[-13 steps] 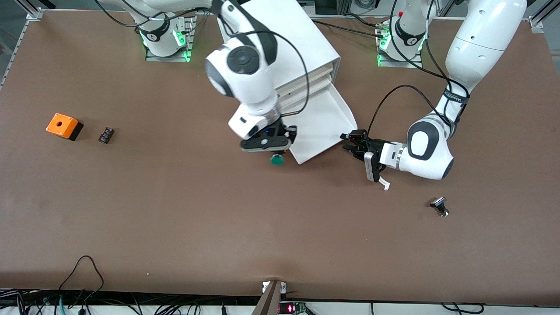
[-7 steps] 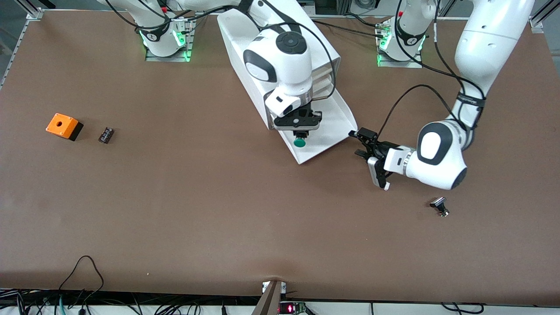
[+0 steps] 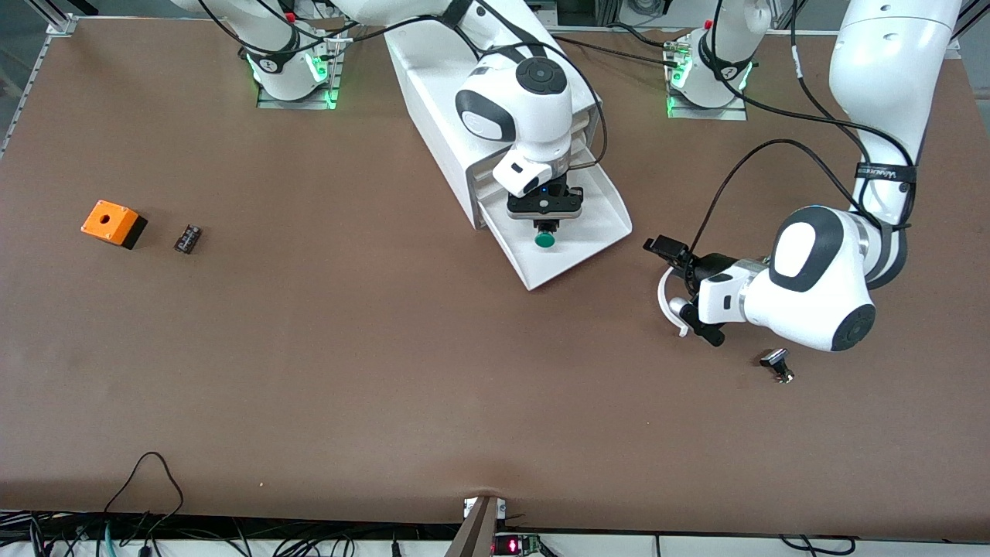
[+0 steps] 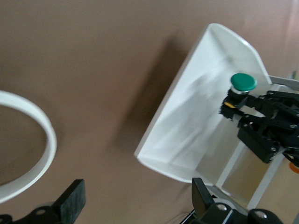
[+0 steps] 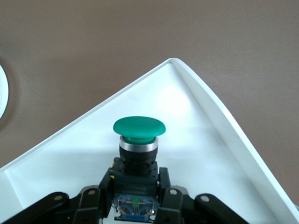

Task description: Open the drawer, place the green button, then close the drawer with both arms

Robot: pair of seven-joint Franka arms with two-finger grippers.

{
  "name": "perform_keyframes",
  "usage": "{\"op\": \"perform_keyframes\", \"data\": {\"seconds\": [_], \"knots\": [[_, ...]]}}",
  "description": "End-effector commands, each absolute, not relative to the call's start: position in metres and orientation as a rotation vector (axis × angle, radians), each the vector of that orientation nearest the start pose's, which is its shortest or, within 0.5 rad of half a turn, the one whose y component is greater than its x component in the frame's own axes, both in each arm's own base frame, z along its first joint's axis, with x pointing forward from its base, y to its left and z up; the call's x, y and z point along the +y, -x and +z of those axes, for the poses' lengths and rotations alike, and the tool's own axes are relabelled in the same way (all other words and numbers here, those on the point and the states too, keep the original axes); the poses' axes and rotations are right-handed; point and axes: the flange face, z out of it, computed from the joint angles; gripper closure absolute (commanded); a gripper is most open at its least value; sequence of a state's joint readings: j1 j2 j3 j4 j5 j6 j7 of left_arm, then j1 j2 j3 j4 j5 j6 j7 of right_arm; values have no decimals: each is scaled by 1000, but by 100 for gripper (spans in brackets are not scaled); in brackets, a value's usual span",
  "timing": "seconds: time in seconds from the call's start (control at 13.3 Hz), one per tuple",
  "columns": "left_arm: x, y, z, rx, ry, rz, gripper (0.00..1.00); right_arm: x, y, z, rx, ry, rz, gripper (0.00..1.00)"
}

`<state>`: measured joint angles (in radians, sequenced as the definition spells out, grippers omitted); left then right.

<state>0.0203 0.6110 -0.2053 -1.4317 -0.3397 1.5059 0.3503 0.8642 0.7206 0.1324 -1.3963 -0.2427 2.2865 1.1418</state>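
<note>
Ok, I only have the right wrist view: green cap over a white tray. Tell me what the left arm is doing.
Observer: The left gripper hangs open over the table, beside the pulled-out drawer, holding nothing.
Operator: Confirm which drawer is out.
Observer: The lowest of three in the cabinet; the two above are shut.
Operator: Check for loose parts near the left arm.
Observer: One small black-and-silver part lies nearer the front camera than that arm's wrist.

drawer (image 3: 576, 240): inner end hidden under right arm (image 3: 518, 108) | cabinet (image 3: 433, 85): top cut by front view's edge | small black-and-silver part (image 3: 777, 365): too small to identify | left wrist view: white ring (image 4: 32, 144) cut off
</note>
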Motion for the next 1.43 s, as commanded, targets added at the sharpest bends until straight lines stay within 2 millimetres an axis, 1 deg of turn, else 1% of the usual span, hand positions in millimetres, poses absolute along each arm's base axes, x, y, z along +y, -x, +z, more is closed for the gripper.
{"op": "perform_keyframes", "data": {"seconds": [0.0,0.08,0.15,0.23,0.3,0.38,0.45,0.53,0.6,0.68,0.75,0.83,0.9,0.98,1.05,1.13,1.2,1.28,1.35], "knots": [[-142,-654,372,632,3233,811,0,624,-423,293,79,3024,-309,59],[-157,-649,372,603,3165,836,0,624,-423,292,79,3025,-308,51],[-156,-650,371,592,3135,826,0,624,-424,294,80,3024,-309,40],[-151,-653,364,575,3130,828,0,626,-426,303,80,3011,-322,36],[-134,-659,356,532,3140,834,0,627,-431,311,88,3001,-334,18],[-121,-667,345,494,3151,804,0,626,-434,317,87,2993,-342,1],[-110,-674,339,462,3161,750,0,624,-441,325,98,2983,-359,1],[-108,-677,336,459,3148,726,0,620,-449,337,116,2991,-370,1],[-112,-676,335,473,3104,715,0,614,-459,351,142,3018,-384,1],[-118,-675,337,506,3040,693,0,603,-476,366,176,3047,-412,1],[-133,-674,338,541,2979,669,0,591,-488,378,174,3078,-423,1],[-143,-672,340,509,2966,657,0,571,-506,388,154,3102,-408,1],[-146,-670,342,404,2969,652,0,545,-531,408,145,3086,-391,1],[-146,-668,343,305,2974,653,1,523,-548,426,123,3066,-376,1],[-151,-661,332,227,2993,716,2,507,-558,436,69,3060,-359,1],[-155,-652,323,123,3011,763,2,480,-575,441,50,3074,-330,1],[-152,-652,324,21,3022,769,2,453,-590,446,7,3097,-307,1],[-157,-651,325,-15,3027,771,2,435,-597,444,-61,3129,-269,1],[-165,-649,324,-97,3057,799,4,412,-606,447,-69,3143,-237,1]]}}
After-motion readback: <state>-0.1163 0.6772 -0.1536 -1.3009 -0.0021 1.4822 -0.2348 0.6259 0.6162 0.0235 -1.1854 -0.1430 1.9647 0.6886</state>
